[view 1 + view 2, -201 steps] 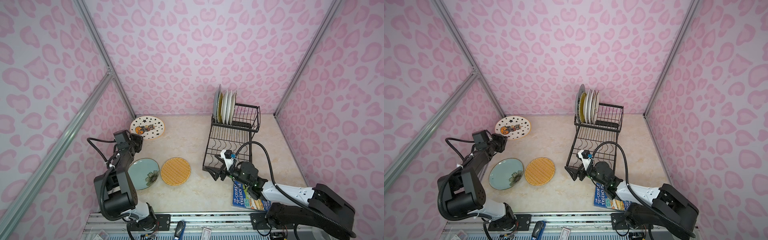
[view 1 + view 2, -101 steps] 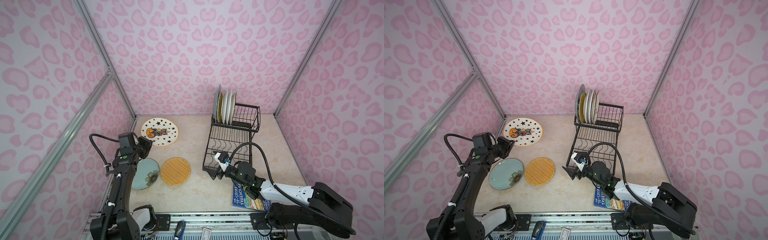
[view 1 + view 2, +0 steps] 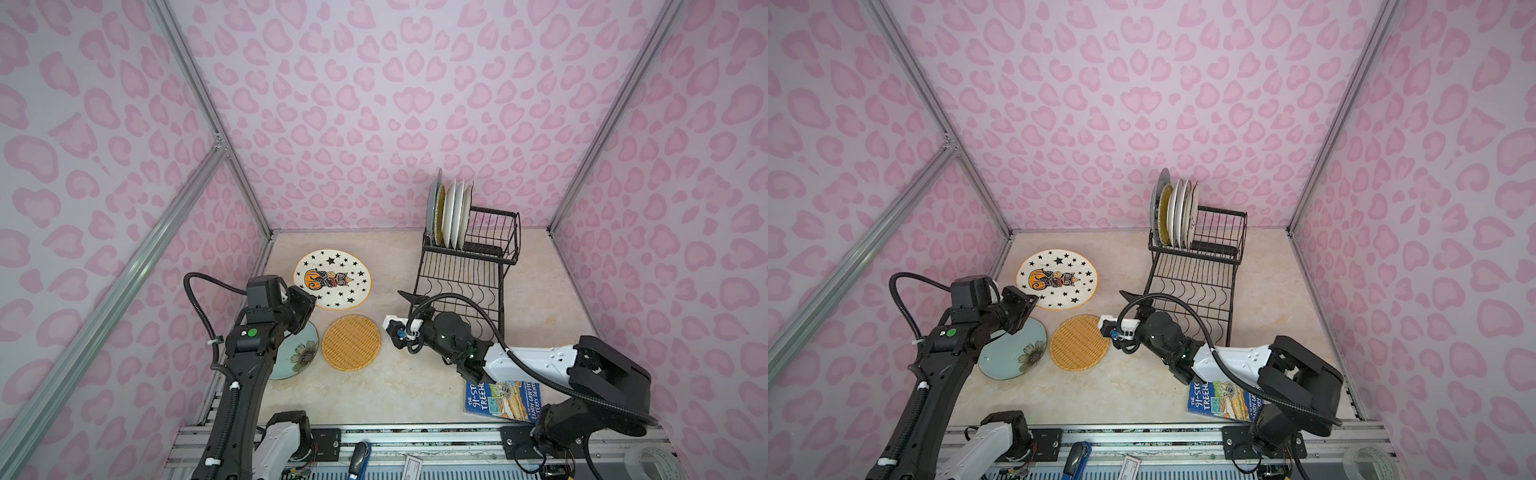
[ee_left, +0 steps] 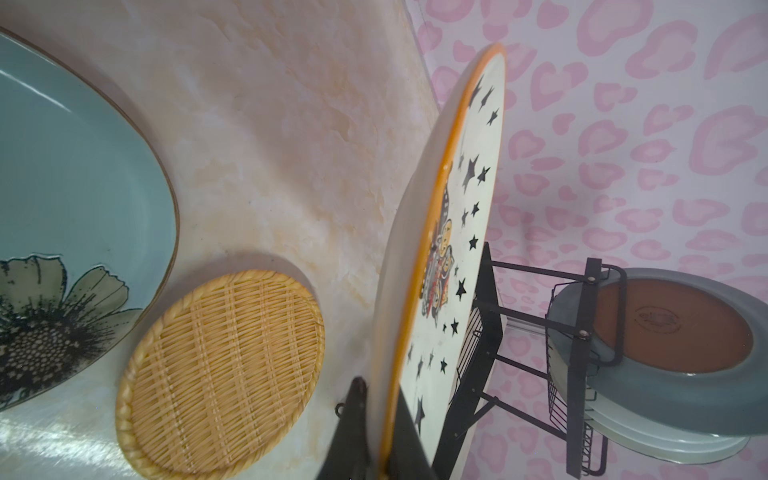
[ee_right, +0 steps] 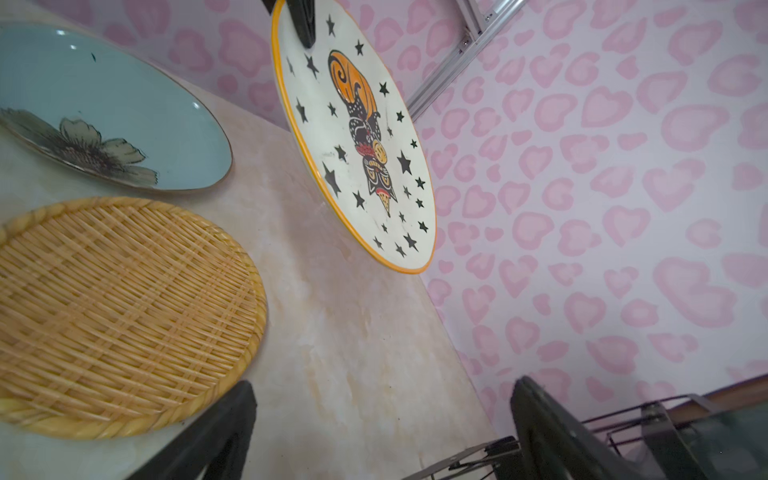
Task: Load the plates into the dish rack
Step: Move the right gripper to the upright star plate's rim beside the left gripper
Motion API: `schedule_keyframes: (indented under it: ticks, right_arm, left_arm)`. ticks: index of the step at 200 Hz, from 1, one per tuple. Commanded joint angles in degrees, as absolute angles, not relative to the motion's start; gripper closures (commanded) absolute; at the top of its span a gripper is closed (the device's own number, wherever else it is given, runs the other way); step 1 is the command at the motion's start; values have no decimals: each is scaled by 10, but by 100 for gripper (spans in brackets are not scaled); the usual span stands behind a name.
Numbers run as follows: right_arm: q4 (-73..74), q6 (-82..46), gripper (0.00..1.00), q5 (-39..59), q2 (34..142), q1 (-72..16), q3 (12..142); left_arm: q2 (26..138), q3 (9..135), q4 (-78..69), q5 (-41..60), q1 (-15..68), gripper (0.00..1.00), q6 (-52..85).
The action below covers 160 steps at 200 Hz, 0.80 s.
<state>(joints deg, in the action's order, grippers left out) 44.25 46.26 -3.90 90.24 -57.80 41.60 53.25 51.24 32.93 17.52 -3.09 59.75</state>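
Gripping the star plate (image 3: pixel 332 279) by its near rim, the left gripper (image 4: pixel 383 434) is clamped tight and holds it tilted, well left of the dish rack (image 3: pixel 461 286). The right gripper (image 5: pixel 382 386) hangs wide open with nothing in it, just off the rack's front-left corner. Five plates (image 3: pixel 451 216) stand upright in the rack's raised basket; the grey one (image 4: pixel 648 386) shows a stamp on its brown underside, too blurred to read. The orange woven plate (image 3: pixel 351 342) and floral plate (image 3: pixel 297 353) lie flat left of the rack. In front of the rack lies a blue book (image 3: pixel 505 401), partly covered, reading "91-ST… TREEHO…", "ANDY GRIFFIT…" and "TERRY DENTON".
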Motion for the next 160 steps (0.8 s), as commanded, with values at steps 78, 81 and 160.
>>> schedule_keyframes:
  ticks: [78,81,160]
  right_arm:
    - [460,604,12,-74,1039,-599,566]
    - [460,605,13,-74,1041,-599,569]
    - [459,620,38,-99,1074,-601,609]
  left_arm:
    - [514,533,285,159,43,96,638]
    - [515,534,286,158,46,96,639]
    - [507,538,292,131,83,96,668]
